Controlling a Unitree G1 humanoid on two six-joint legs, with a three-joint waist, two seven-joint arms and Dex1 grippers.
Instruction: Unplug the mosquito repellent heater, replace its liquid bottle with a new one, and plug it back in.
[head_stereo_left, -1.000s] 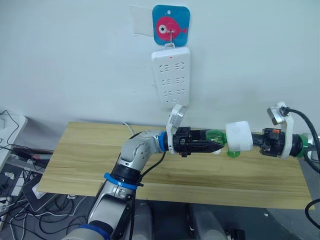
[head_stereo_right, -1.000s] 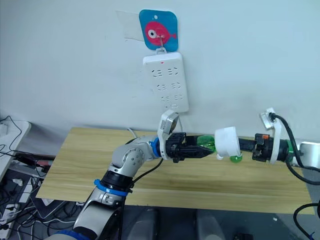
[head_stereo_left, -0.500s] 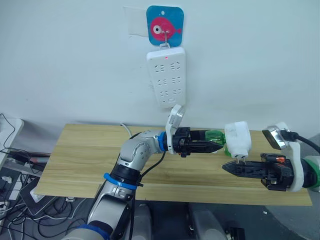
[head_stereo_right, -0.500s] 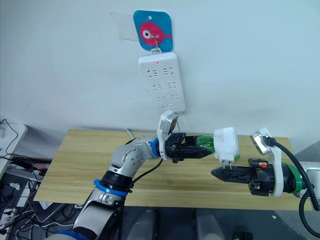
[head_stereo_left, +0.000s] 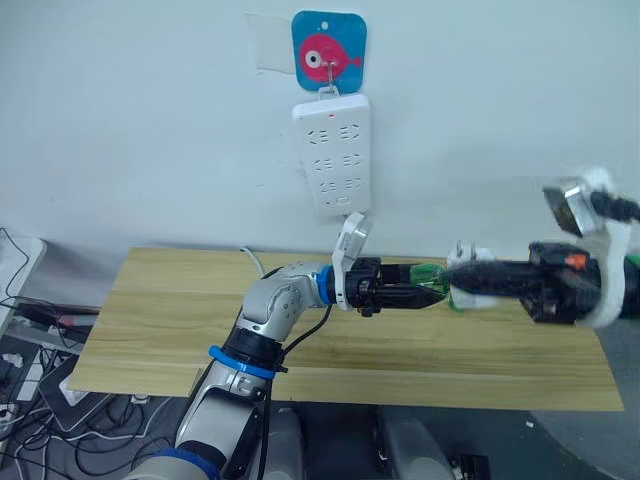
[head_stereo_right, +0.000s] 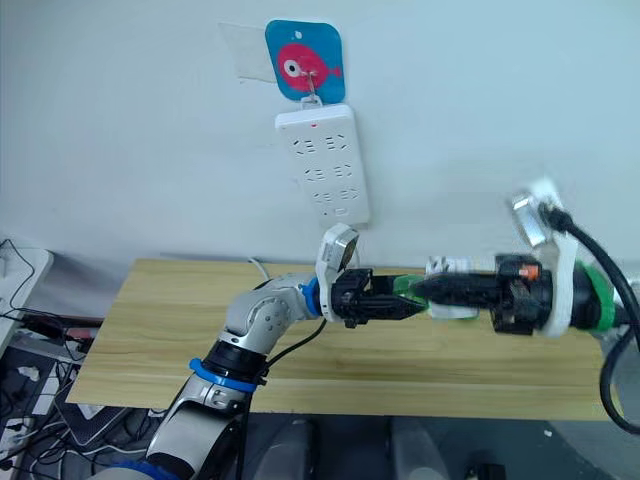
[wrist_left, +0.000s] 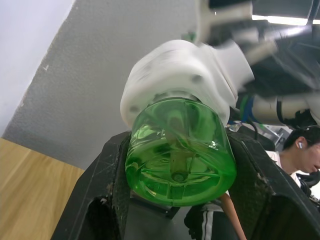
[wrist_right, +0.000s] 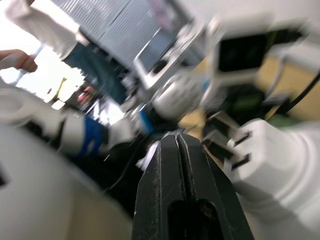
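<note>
The long wooden counter (head_stereo_left: 180, 330) lies nearest, under both arms. Above its middle, the left gripper (head_stereo_left: 425, 293) is held out level, and its black fingers (wrist_left: 107, 175) are clamped on the small translucent green liquid bottle (wrist_left: 181, 159). In the left wrist view, the small white rounded plastic mosquito repellent heater (wrist_left: 182, 77) is seen still seated on the bottle's neck, on the side away from the gripper. The right gripper (head_stereo_left: 455, 276) is brought in from the right beside the heater; its fingers (wrist_right: 186, 170) are pressed flat together on nothing, with the heater's prongs just beside them.

The heater appears to be carried only through the bottle. A nudge from the shut right fingers could twist the bottle in the left grasp, or tip the pair down onto the counter. A regrasp would first require those fingers to be parted.

Farthest back, the long white multi-socket power strip (head_stereo_left: 332, 154) hangs on the wall from a blue hook plate with a pink fish (head_stereo_left: 330, 50).
</note>
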